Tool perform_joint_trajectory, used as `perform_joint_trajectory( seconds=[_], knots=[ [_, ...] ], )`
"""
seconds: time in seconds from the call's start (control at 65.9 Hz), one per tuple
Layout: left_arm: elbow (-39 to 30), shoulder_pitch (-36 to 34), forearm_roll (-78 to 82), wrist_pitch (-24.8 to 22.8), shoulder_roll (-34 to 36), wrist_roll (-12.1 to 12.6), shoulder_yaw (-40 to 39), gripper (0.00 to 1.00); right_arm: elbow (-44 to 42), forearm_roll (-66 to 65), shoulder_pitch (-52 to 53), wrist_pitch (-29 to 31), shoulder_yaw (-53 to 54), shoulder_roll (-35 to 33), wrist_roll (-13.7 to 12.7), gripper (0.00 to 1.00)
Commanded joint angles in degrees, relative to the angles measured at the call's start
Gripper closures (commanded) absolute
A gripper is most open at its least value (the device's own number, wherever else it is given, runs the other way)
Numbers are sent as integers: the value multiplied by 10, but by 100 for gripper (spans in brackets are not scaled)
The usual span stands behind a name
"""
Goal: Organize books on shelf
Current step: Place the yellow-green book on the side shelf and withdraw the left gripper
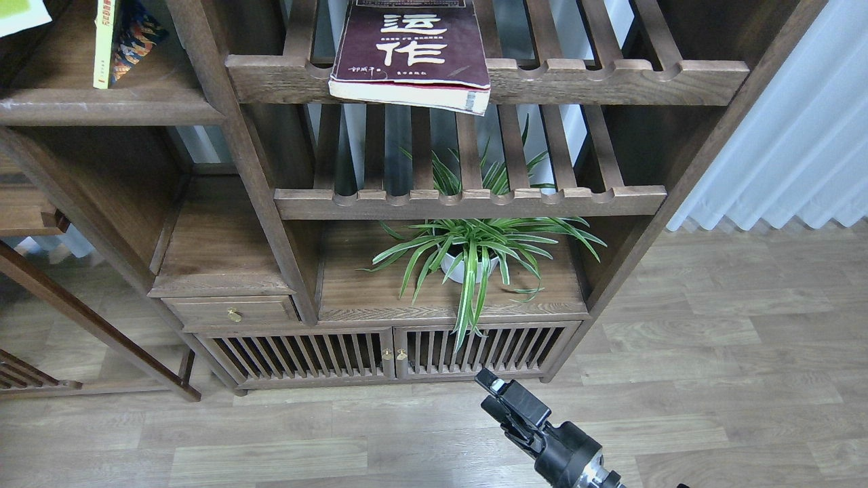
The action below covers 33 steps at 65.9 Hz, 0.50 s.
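Note:
The maroon book (413,51) with big white Chinese characters lies flat on the upper slatted rack, its front end overhanging the rail. Only a corner of the yellow-green book (19,9) shows at the top left edge, above the shelf (102,105), a flat dark board with a pale-scuffed front edge. A small book with a blue-orange picture (115,41) stands upright on that shelf. My right gripper (489,383) is low over the floor in front of the cabinet, dark and holding nothing that I can see; its fingers cannot be told apart. My left gripper is out of view.
A potted spider plant (468,254) sits in the lower middle compartment. A second slatted rack (468,202) hangs below the maroon book. A drawer (234,313) and slatted cabinet doors (386,352) are at the bottom. White curtains (793,149) hang at right.

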Motion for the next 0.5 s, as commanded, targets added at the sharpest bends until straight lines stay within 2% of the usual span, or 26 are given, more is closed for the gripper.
perform_joint_trajectory(
  seconds=[0.0,0.121,0.243,0.364,0.485],
  knots=[
    [35,-43,4,0,1,-1,47,98,1,10,0,0,1,-2,0,1],
    [70,-87,6,0,2,-1,94,98,3,19,3,0,1,-5,0,1],
    [76,-127,6,0,3,0,148,98,3,30,7,0,1,-8,0,1],
    [107,-186,5,0,12,-6,211,98,6,39,7,0,2,-15,0,1],
    [132,-216,0,0,10,-11,244,98,7,49,7,0,16,-18,-1,1]
  ],
)
